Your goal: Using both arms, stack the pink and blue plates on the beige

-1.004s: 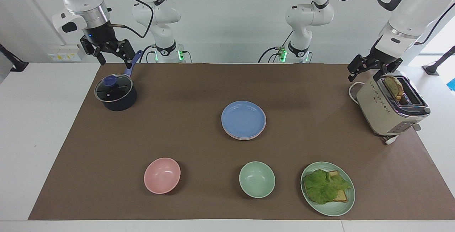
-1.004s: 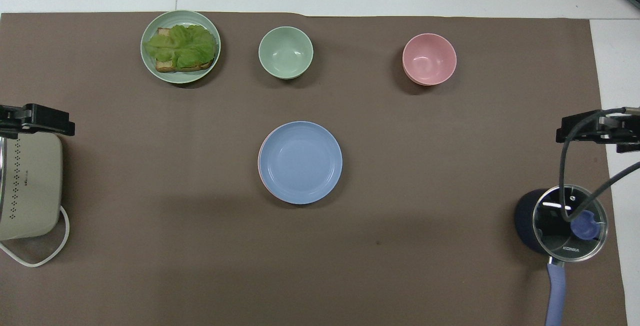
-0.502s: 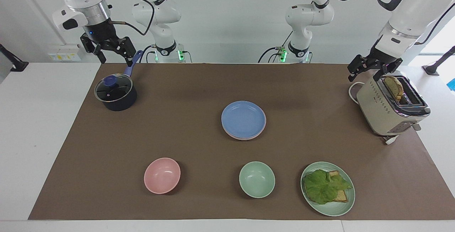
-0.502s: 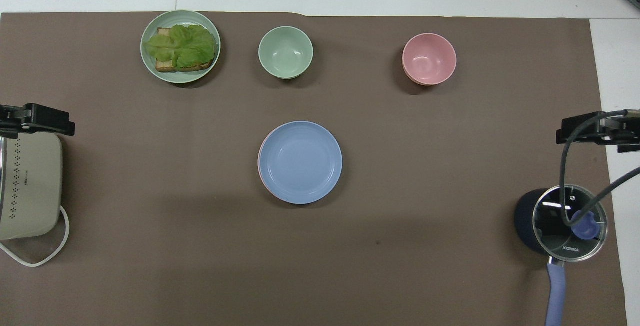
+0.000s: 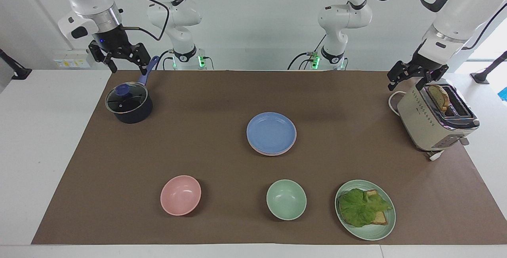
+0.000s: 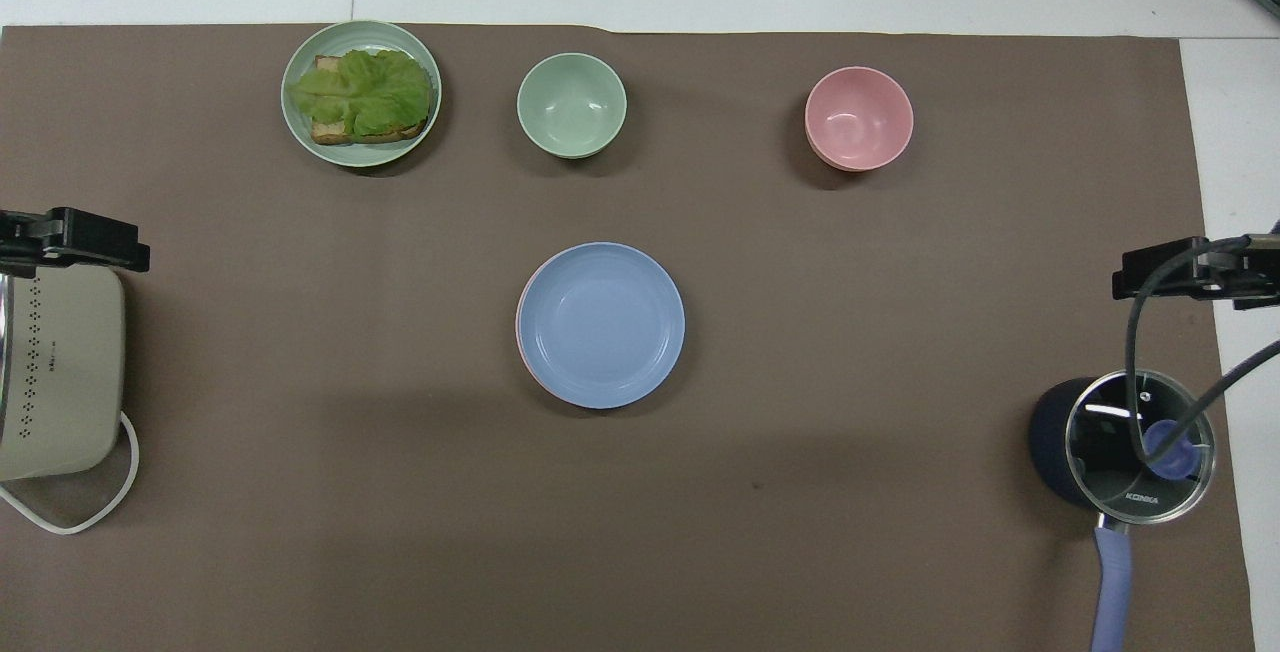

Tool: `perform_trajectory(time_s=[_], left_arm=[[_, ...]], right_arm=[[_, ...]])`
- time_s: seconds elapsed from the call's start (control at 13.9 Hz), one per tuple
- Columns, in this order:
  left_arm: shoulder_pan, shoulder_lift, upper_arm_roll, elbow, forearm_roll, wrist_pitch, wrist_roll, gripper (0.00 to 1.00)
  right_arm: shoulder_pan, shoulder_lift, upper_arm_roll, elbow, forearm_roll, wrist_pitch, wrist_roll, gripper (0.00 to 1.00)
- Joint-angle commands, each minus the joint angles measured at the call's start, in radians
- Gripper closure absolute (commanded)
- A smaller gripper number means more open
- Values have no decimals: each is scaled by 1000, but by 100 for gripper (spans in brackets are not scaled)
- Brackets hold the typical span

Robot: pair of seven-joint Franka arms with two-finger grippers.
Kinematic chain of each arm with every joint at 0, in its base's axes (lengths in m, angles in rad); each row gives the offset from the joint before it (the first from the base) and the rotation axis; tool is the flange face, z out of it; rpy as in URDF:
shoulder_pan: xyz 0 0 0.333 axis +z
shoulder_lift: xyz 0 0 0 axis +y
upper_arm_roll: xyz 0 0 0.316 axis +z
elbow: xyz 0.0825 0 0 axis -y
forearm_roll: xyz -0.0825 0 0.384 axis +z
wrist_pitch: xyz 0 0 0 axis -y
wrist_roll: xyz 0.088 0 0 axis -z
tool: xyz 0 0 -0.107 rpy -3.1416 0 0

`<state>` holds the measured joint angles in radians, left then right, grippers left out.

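Right pincer [image 5: 123, 61]: fingers apart, holding nothing, raised beyond the saucepan, away from its handle, at the right arm's end of the counter.
Saucepan [image 5: 128, 104]: dark, glass lid with a blue knob, blue handle pointing toward the robots.
Pink bowl [image 5: 180, 195]: farther from the robots than the plates, toward the right arm's end.
Blue plate [image 5: 271, 132]: mid-counter on the brown mat [image 5: 206, 139], topmost of a stack.
Pink plate [image 5: 294, 141]: directly under the blue one; only a thin pink rim shows.
Beige plate: cannot be made out under the stack.
Green bowl [image 5: 286, 199]: farther from the robots than the stack.
Green plate [image 5: 365, 209]: beside the green bowl, carrying toast and a lettuce leaf.
Left pincer [image 5: 412, 76]: fingers apart, holding nothing, raised just over the toaster's edge.
Toaster [image 5: 435, 118]: beige, at the left arm's end, a bread slice standing in its slot.
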<state>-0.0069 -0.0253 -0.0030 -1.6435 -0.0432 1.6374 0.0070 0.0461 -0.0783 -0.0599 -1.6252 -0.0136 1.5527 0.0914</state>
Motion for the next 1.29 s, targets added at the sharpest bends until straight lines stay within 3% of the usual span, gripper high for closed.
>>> perform_trajectory(time_s=[0.0,1.22], left_arm=[[2,-5,-2,1,19,-13,5,0],[2,-5,-2,1,19,-13,5,0]], right_arm=[[-14,-23,0,-24,14,-3,-29,0],[-12,-46,0,-56,14,0,-30,0]])
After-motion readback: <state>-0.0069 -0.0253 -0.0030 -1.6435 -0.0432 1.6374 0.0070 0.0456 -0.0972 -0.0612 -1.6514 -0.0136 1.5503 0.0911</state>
